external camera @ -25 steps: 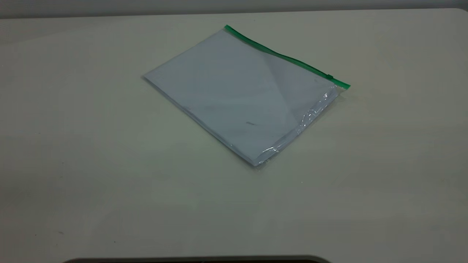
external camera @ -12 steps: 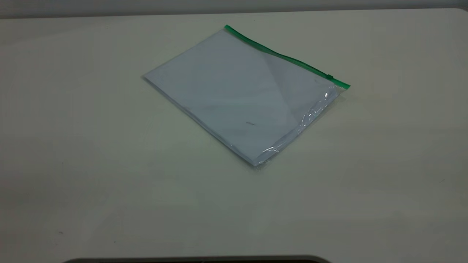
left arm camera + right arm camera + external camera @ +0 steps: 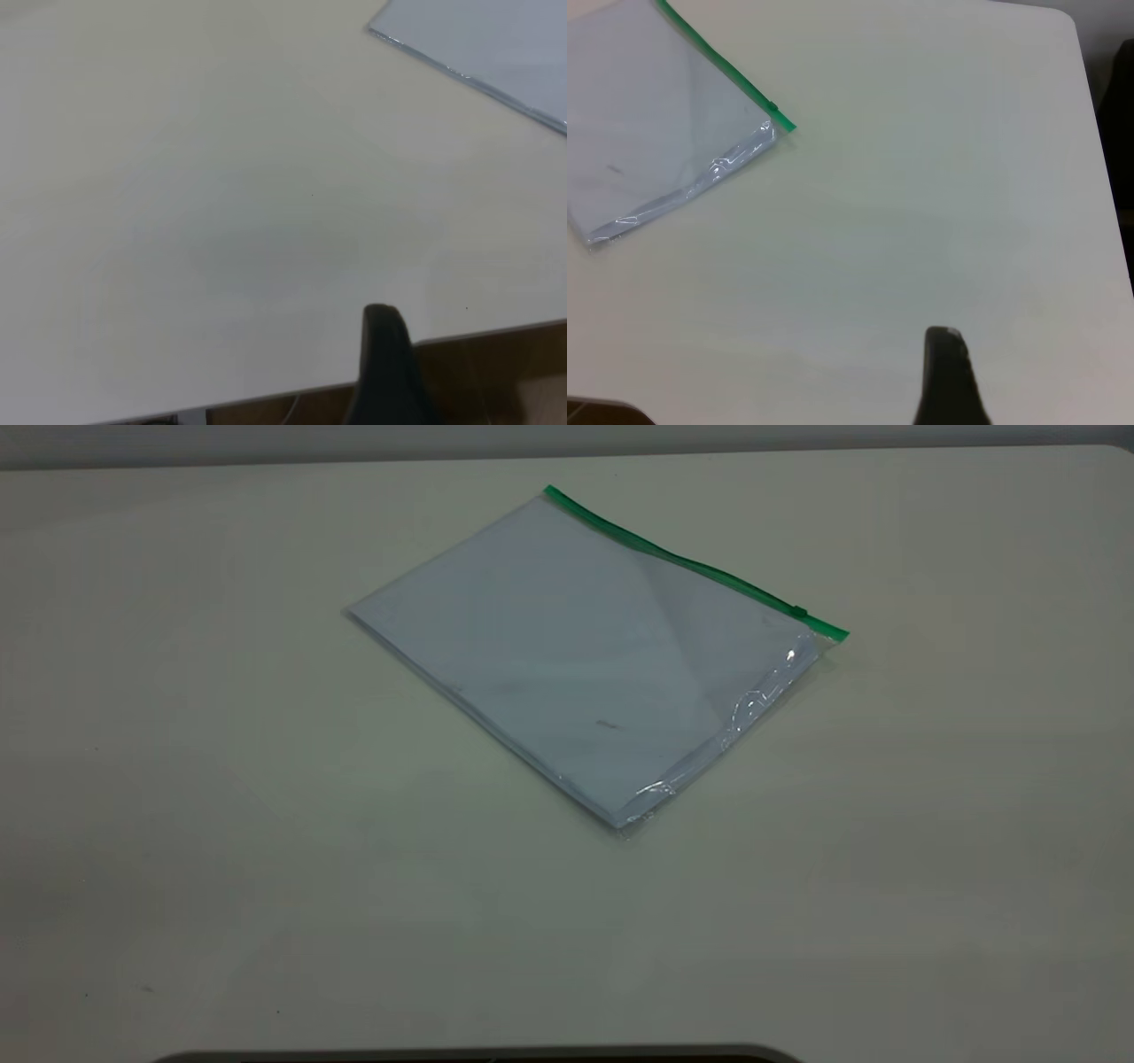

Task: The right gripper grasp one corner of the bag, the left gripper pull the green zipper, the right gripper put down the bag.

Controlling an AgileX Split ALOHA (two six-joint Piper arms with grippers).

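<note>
The bag (image 3: 585,646) lies flat on the table's far half, a clear pouch with white paper inside. The green zipper (image 3: 691,562) runs along its far long edge, with the slider tab (image 3: 799,611) near the right end, next to the corner of the bag (image 3: 833,635). Neither arm shows in the exterior view. In the left wrist view the left gripper (image 3: 381,312) is a single dark wedge over the table's edge, far from the bag (image 3: 496,44). In the right wrist view the right gripper (image 3: 943,335) is a single dark wedge, apart from the bag (image 3: 656,133) and zipper (image 3: 722,66).
The pale table (image 3: 266,824) is bare around the pouch. Its near edge (image 3: 266,400) shows in the left wrist view with brown floor beyond. Its right edge (image 3: 1091,133) shows in the right wrist view.
</note>
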